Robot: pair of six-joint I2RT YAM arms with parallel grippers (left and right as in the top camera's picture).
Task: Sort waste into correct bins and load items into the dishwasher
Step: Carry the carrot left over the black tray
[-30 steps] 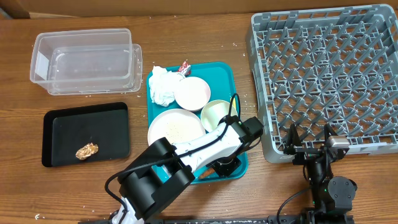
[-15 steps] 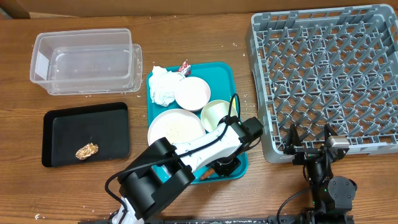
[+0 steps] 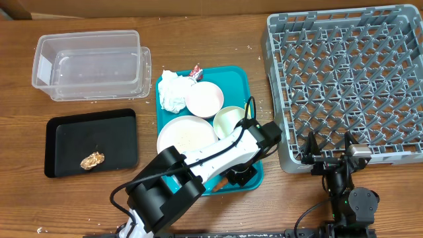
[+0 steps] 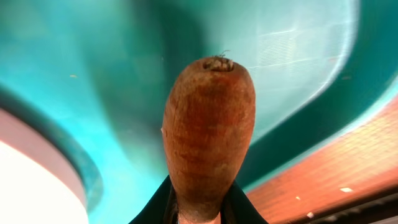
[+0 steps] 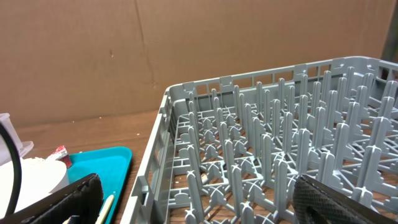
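Carrot piece [image 4: 208, 130] front and centre in the left wrist view: an orange-brown stub pointing away from the camera, its base wedged between two dark fingers [image 4: 154, 208]. So the left gripper [image 3: 238, 176] is pinched in narrow on that carrot, jaws pressing both its sides. From overhead it sits low at the 5 o'clock corner of the teal tray [image 3: 241, 86], the arm slanting in from 7 o'clock. Whether the carrot is lifted clear of the tray floor, I cannot tell.

On the same tray, crumpled white napkins [image 3: 173, 91] at 11 o'clock, the red-and-white wrapper [image 3: 196, 71] on the rim at 12, just beside them. The pink plate [image 3: 203, 99] is in the middle, the pale green cup [image 3: 228, 121] touching it at 4 o'clock, and the large white plate [image 3: 185, 137] at 8 o'clock carrying loose rice [image 3: 190, 140].

Over at the table's [image 3: 198, 39] 10 o'clock stands the clear tub [image 3: 89, 65]. Below it, at 8 o'clock, is the black tray [image 3: 66, 132], with the brown food chunk [image 3: 92, 160] lying in it.

The grey dish rack [image 3: 350, 79] fills 2 o'clock. The right gripper [image 3: 328, 149] hovers at its 6 o'clock edge, jaws spread as wide as they go, holding nothing.
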